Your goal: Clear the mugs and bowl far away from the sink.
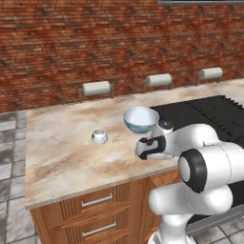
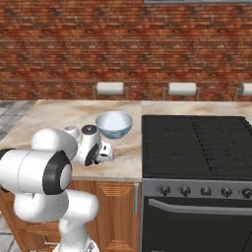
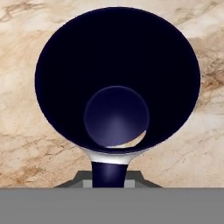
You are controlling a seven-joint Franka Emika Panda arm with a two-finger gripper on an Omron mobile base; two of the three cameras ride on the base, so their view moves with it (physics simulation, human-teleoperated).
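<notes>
From the left base view I have the hand (image 1: 143, 148) low over the front part of the tabletop (image 1: 62, 143), just in front of the bowl (image 1: 141, 119), and I read the dark shape at its tip as the navy mug, though it is too small here to be sure. The white mug (image 1: 99, 137) sits apart to the bowl's left, in open marble, and the black stovetop (image 1: 209, 114) lies at the bowl's right; I see no sink here, so I judge this a sensible drop-off area. In the right base view the wrist (image 2: 93, 150) hangs just in front and left of the bowl (image 2: 113, 124), close enough that any lift or swing has to mind its rim; three paper-towel rolls (image 2: 110, 88) line the wall behind. In the hand view the navy mug (image 3: 117, 78) hangs right under the camera, mouth toward me, its handle running down between the fingers, which I take as clamped nearly closed on it, gripped by the handle so it carries upright over the marble.
</notes>
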